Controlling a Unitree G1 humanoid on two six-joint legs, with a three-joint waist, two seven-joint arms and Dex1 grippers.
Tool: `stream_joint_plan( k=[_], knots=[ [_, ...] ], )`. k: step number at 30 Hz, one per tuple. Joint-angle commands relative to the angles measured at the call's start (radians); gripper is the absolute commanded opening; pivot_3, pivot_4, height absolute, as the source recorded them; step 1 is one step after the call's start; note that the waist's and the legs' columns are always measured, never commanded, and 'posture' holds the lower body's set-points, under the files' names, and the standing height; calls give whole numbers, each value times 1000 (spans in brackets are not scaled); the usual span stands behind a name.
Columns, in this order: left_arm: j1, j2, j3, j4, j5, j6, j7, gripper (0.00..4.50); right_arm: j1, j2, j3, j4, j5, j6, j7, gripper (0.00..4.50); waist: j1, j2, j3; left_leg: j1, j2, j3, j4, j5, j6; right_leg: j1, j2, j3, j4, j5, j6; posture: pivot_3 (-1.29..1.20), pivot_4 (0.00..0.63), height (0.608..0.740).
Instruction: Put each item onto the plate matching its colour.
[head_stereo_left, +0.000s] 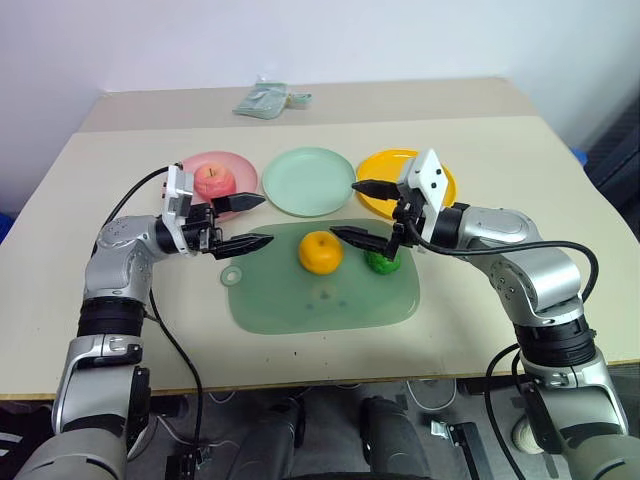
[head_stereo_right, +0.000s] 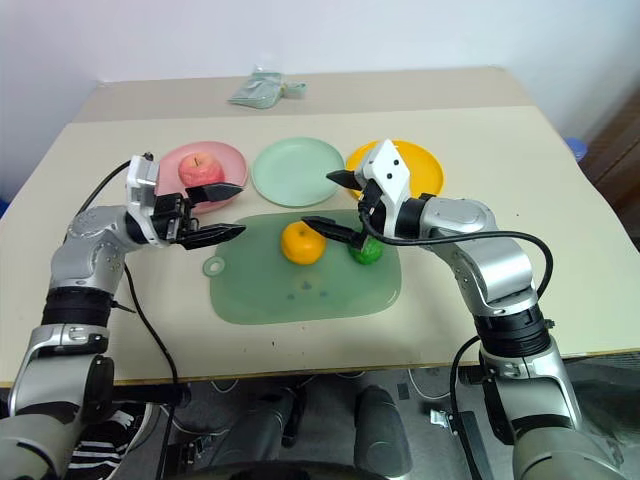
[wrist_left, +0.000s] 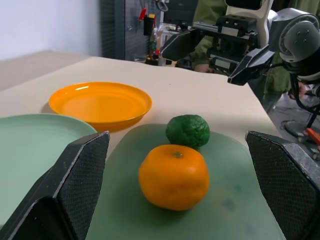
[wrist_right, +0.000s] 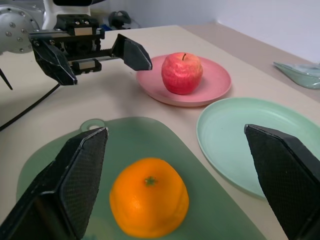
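The pink-red apple (head_stereo_left: 213, 181) sits on the pink plate (head_stereo_left: 238, 161) at the back left. The mint green plate (head_stereo_left: 309, 180) lies bare in the middle, and the yellow-orange plate (head_stereo_left: 383, 166) lies to its right. The orange (head_stereo_left: 321, 252) and the dark green bumpy lump (head_stereo_left: 382, 262) rest side by side on the translucent green board. My left gripper (head_stereo_left: 250, 222) hovers open left of the orange, pointing toward it, just in front of the pink plate. My right gripper (head_stereo_left: 347, 210) hangs open above the gap between orange and lump, in front of the yellow-orange plate. Neither holds anything.
The green rounded board (head_stereo_left: 320, 300) lies on the beige table in front of the plates. A crumpled clear bag (head_stereo_left: 270, 100) lies at the far side. The table's front edge (head_stereo_left: 300, 385) is close below the board. A black cable trails from each arm.
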Motion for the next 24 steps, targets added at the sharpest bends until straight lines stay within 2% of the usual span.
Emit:
stream_joint_plan(
  k=[1,8,11,17,24],
  knots=[
    [-5,10,2,-18,-12,-11,-20,4456,-8,16,12,-31,-3,3,-14,4500,0,0,0,0,0,0,0,0,0,0,0,0,0,0,0,0,150,740],
    [28,49,-29,9,41,-77,-73,4456,-89,75,109,23,-50,153,-86,4500,-1,0,0,0,0,1,-1,0,0,-1,0,1,0,0,0,0,150,740],
    [36,52,-30,3,37,-81,-78,4456,-122,85,173,43,-94,191,-99,4500,-1,0,0,0,0,0,-1,0,0,-1,0,1,0,0,0,0,150,740],
    [44,52,-28,11,42,-110,-76,4456,-161,94,220,75,-110,256,-86,4500,1,0,0,0,0,1,-1,0,0,-1,0,1,0,0,0,0,150,740],
    [65,40,-30,-4,36,-119,-62,4456,-186,77,318,169,-222,204,-72,4500,-2,0,0,0,0,1,-1,0,0,-2,0,1,0,0,0,0,150,740]
  ],
)
